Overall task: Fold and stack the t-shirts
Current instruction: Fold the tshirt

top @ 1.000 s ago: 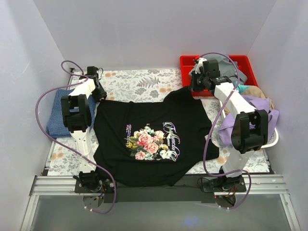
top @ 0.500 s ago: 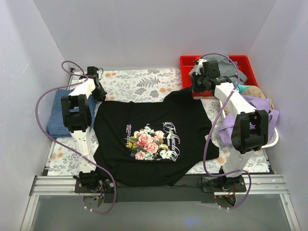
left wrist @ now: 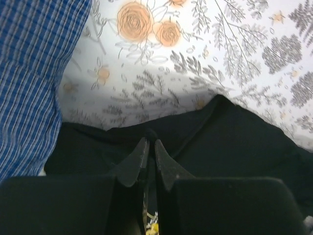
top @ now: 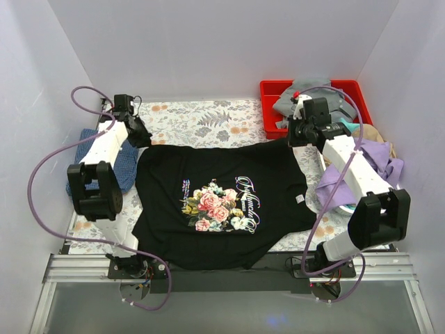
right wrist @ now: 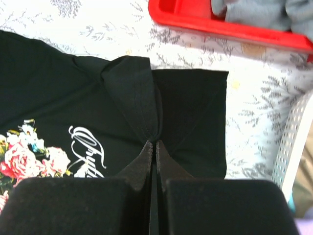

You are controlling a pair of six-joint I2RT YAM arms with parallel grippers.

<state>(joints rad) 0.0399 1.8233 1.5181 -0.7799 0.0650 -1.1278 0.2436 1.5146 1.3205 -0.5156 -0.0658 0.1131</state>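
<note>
Both arms have swung outward since a second ago, and the far edge of the black shirt (top: 215, 202), humped then, now runs nearly straight between them.

At the far left the blue shirt (top: 126, 167) lies on the table (top: 195, 115), partly under the left arm and just beside the black shirt's left edge. The left tool (top: 139, 136) sits at the black shirt's far left corner; in the wrist view its fingers are drawn together on a pinch of black cloth, having closed within the last second. The black shirt lies print up across the middle of the table, its near hem hanging over the near edge.

The right tool (top: 296, 135) is at the far right corner, close to the red bin (top: 278, 90), its fingers pressed together on a raised fold beside the sleeve.

This looks like the spreading step, with the shirt being stretched flat before any fold. Next, both corners probably need to be laid down together without slack and then let go, so the sleeves rest flat for the first fold.
</note>
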